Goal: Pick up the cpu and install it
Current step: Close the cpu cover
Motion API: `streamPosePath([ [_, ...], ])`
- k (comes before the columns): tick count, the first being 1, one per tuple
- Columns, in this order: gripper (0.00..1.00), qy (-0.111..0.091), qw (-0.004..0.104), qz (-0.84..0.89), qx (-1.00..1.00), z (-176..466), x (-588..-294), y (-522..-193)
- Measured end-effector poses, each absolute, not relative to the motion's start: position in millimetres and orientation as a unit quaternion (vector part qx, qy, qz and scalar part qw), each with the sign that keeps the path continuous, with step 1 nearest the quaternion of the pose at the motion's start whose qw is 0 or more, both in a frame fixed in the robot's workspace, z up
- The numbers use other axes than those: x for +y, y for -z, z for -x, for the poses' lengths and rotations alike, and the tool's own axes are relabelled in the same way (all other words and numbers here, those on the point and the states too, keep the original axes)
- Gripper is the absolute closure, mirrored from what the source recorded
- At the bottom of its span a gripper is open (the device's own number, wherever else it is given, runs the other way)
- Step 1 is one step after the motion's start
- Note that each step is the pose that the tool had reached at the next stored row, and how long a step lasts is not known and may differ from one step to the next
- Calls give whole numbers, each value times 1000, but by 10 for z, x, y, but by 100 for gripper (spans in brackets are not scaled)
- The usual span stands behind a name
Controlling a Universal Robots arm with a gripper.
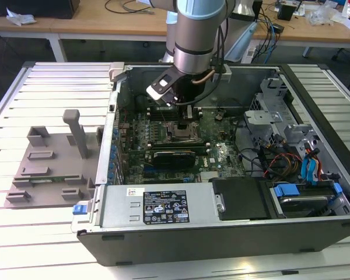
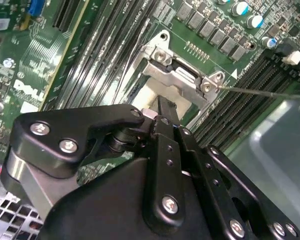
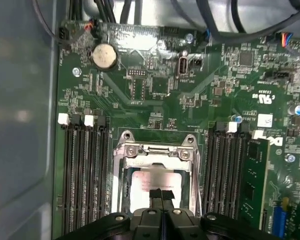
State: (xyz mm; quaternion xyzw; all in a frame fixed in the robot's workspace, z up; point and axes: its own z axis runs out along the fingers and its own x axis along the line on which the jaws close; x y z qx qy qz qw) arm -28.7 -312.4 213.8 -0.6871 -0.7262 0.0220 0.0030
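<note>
The cpu (image 3: 149,180) lies flat inside the open metal socket frame (image 3: 157,150) on the green motherboard, its shiny top catching the light. My gripper (image 3: 160,193) hangs straight over it, the two black fingers pressed together with no gap and their tips at or just above the chip's top. In the second wrist view the gripper (image 2: 162,107) points down at the pale cpu (image 2: 148,95) below the socket frame (image 2: 182,77). In the exterior view the gripper (image 1: 187,114) is low inside the open computer case (image 1: 221,224), over the socket (image 1: 184,130).
Memory slots flank the socket on both sides, one holding a green module (image 3: 255,180). A long black card (image 1: 174,155) sits nearer the case front. Drive bays and cables (image 1: 303,169) crowd the exterior view's right. A grey plastic tray (image 1: 46,169) lies outside the case on the slatted table.
</note>
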Motion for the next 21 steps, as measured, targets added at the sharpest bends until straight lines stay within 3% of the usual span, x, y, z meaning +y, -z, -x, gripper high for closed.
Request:
streamPosePath([
  [12,89,-24,2,687,-726,422,-3121,-2023],
  [21,89,-26,2,687,-726,212,-3120,-2168],
])
